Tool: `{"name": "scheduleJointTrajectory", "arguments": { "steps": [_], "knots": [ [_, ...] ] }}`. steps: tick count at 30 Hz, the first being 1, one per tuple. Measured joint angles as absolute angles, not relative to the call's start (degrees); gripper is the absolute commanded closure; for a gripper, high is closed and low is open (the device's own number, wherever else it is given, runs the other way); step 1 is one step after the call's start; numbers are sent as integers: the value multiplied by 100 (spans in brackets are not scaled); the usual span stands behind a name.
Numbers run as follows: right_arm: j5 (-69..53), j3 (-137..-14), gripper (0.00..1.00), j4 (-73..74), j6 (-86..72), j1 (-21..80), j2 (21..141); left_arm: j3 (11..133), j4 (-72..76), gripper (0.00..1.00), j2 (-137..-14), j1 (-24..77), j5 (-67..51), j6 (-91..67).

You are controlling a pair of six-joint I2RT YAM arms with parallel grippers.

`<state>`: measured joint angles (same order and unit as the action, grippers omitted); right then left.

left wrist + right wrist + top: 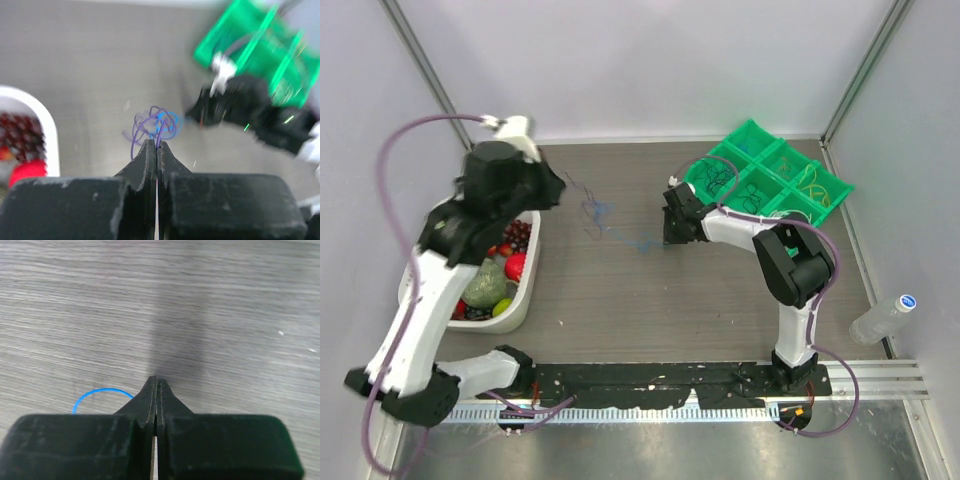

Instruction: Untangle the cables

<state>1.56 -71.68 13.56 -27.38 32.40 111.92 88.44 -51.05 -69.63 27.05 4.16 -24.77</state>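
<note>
A tangle of purple and blue cables [595, 212] hangs and trails on the table between my grippers; in the left wrist view [156, 123] it sits just beyond the fingertips. My left gripper [562, 186] [156, 143] is raised and shut on a purple cable. My right gripper [669, 238] [156, 379] is low on the table, shut, with a blue cable [100, 391] [640, 241] running in at its left finger. More cables lie sorted in a green compartment tray [757, 133].
A white bin [526, 298] of fruit stands at the left, its rim showing in the left wrist view [49, 131]. A plastic bottle [885, 318] lies at the right edge. The green tray [260, 50] is behind the right arm.
</note>
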Motion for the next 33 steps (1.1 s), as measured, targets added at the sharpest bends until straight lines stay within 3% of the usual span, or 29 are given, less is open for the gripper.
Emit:
{"name": "scheduleJointTrajectory", "arguments": {
  "steps": [7, 15, 24, 33],
  "knots": [
    [873, -6482, 99, 1389, -2738, 3234, 10639, 10694, -4696, 100, -5931, 2705, 1337, -2495],
    [1428, -5572, 99, 1693, -2746, 3223, 9821, 13356, -4462, 100, -6722, 2703, 1192, -2235],
    [2080, -4893, 100, 2018, -2742, 3223, 9190, 13878, -4453, 100, -7321, 2705, 1616, -1544],
    [2349, -4556, 99, 2196, -2777, 3223, 8860, 14118, -4313, 100, -7177, 2705, 2480, -801]
  ]
}}
